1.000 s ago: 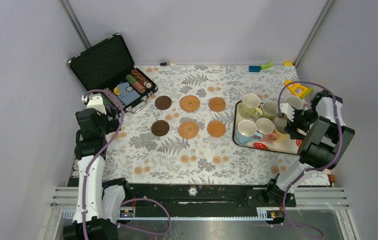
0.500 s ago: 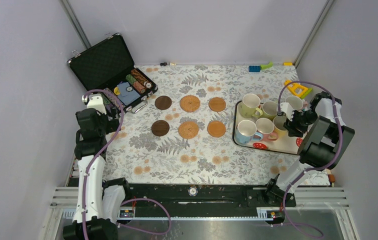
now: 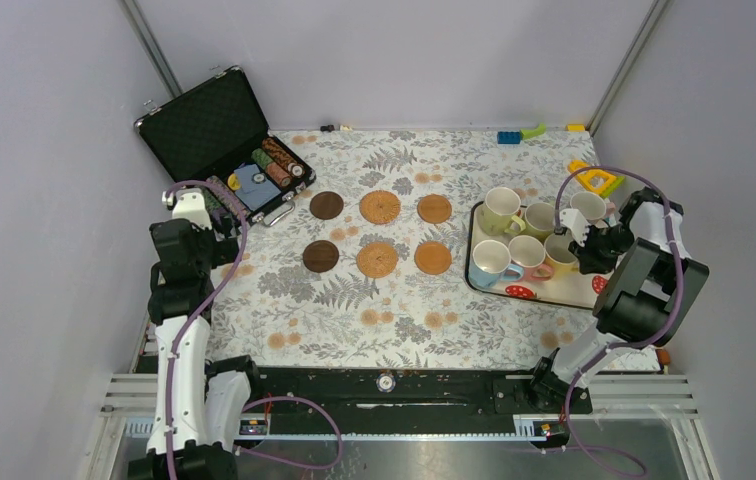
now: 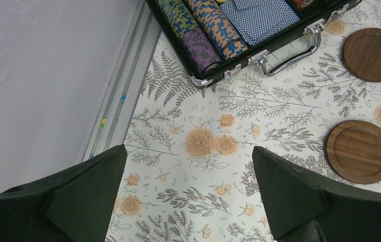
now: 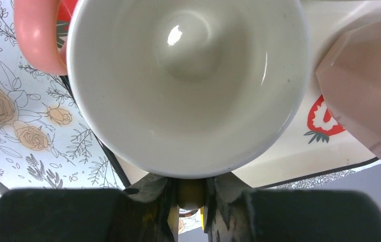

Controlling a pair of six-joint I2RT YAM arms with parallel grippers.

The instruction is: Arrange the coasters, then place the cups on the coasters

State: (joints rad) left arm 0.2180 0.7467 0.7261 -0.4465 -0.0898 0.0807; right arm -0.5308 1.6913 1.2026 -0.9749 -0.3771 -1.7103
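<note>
Covering most of the top view, the surface wears a floral cloth; at its far left corner a black case stands open with its lid raised; on the right side lies a cream tray printed with strawberries, and all six cups stand on it, packed close in two rows; the left claw hangs above the cloth near the left edge, just short of the case, its jaws spread wide with nothing between them; the right claw reaches in over the tray's right part and is pressed together on the handle of the yellow cup, the rightmost of the near row, both fingers outside the white bowl, a strip of yellow showing between them in the right wrist view; the coasters lie flat on the cloth between the case and the tray, in two rows of three, apart from one another, each row running dark wood, large tan, smaller tan from left to right, none bearing a cup; beside the yellow cup stands the pink cup, then the blue cup; behind them stand the pale green cup, the green cup and the light pink cup; smallest, striped poker chips lie in rows inside the case.
</note>
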